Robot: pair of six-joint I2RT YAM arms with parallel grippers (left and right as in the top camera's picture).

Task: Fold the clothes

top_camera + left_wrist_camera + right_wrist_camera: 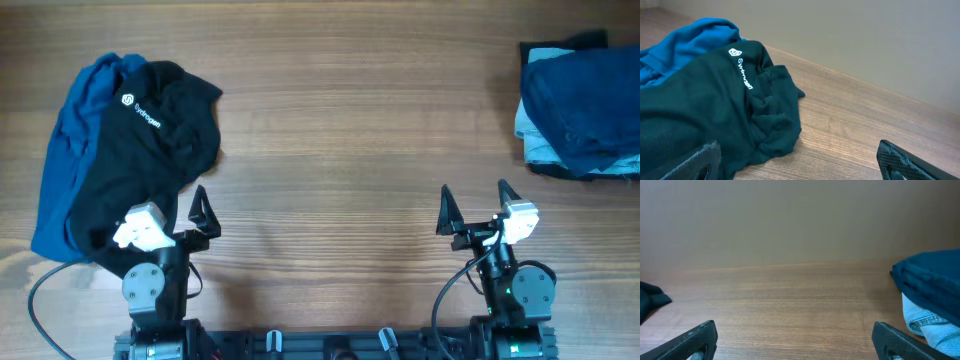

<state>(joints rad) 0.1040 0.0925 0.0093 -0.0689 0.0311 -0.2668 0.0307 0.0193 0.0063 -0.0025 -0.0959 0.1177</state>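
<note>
Overhead, shirt: the black T-shirt lies crumpled at the far left of the table, draped partly over a blue garment that shows along its left side.
Overhead, print: a small white logo and white lettering face up on its far part.
Overhead, left gripper: the left gripper sits at the shirt's near right edge with its jaws spread wide and nothing between them. Whether its left finger touches the cloth I cannot tell.
Overhead, right gripper: the right gripper stands over bare wood near the right, jaws wide and empty, well apart from the shirt.
Overhead, far right: a stack of navy and pale blue clothes lies at the table's far right corner.
Left wrist, shirt: the shirt fills the left half, rumpled into folds, with the blue garment behind it.
Left wrist, fingers: one finger shows low over the cloth and the other over wood, far apart.
Right wrist, fingers: both fingers stand wide over bare table.
Right wrist, edges: the navy stack is at the right and a scrap of dark cloth at the left edge.
</note>
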